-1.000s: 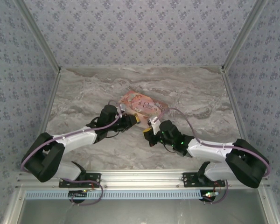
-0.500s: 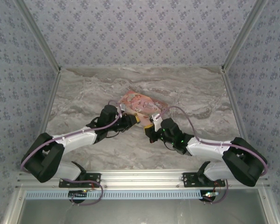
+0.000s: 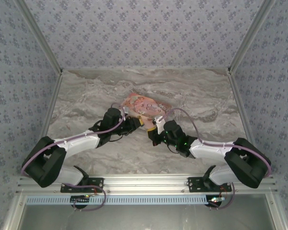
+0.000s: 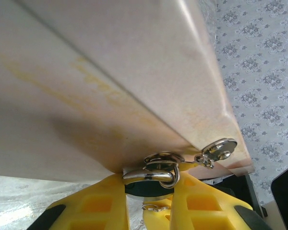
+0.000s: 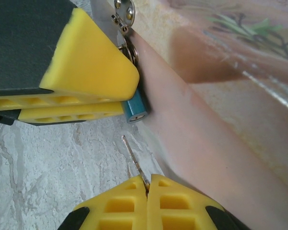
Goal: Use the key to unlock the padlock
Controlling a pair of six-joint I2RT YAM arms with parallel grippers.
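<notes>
The padlock (image 5: 136, 111) sits against the near edge of the pink box (image 5: 206, 143). Its long axis runs along that edge, and its keyhole end faces the key (image 5: 134, 160). The left gripper (image 4: 149, 189) is clamped on its blue body, and the shackle (image 4: 153, 173) touches the box. The right gripper (image 5: 147, 184) pinches the key, whose tip is aimed at the padlock and just short of it.

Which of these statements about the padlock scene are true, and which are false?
1. The right fingers pinch a thin metal key. True.
2. The key is inserted in the padlock. False: its tip stops short of the blue body, with a gap between them.
3. The left fingers grip the padlock. True.
4. The padlock lies loose on the table, far from the pink box. False: it is held right at the box's edge.
</notes>
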